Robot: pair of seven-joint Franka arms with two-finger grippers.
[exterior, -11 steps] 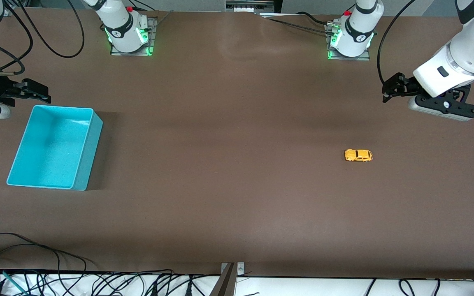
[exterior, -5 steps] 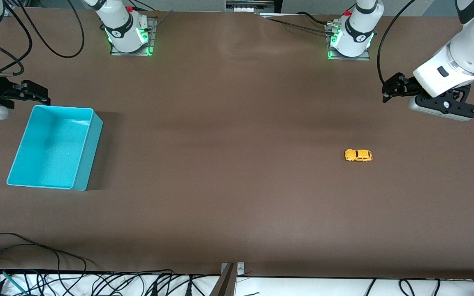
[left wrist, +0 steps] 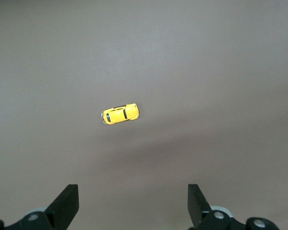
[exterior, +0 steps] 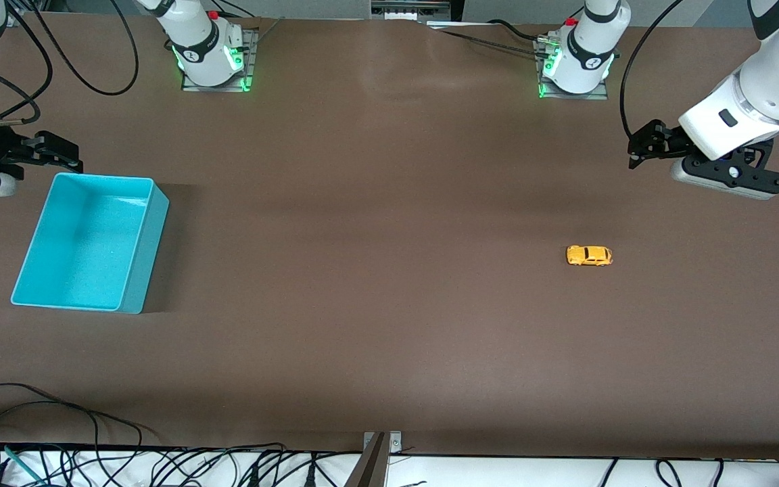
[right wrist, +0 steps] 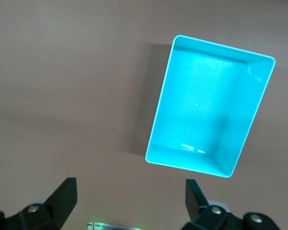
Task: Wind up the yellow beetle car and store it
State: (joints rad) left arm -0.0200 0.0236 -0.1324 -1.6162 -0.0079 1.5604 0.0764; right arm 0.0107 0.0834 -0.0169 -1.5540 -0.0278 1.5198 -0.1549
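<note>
The yellow beetle car (exterior: 589,256) (left wrist: 120,113) is seen resting on its wheels on the brown table (exterior: 376,270), toward the left arm's end, with bare tabletop all around it. Nothing is touching it.

The left gripper (exterior: 641,149) (left wrist: 133,203) is held in the air over the table at the left arm's end, well apart from the car; its fingers (left wrist: 67,203) are spread wide and nothing is held between them.

A turquoise bin (exterior: 129,270) (right wrist: 249,120) is set at the right arm's end of the table, well apart from the car, and it is seen to be empty.

The right gripper (exterior: 58,152) (right wrist: 130,201) is held up by the edge of the bin, its fingers (right wrist: 65,196) likewise spread wide with nothing between them.
</note>
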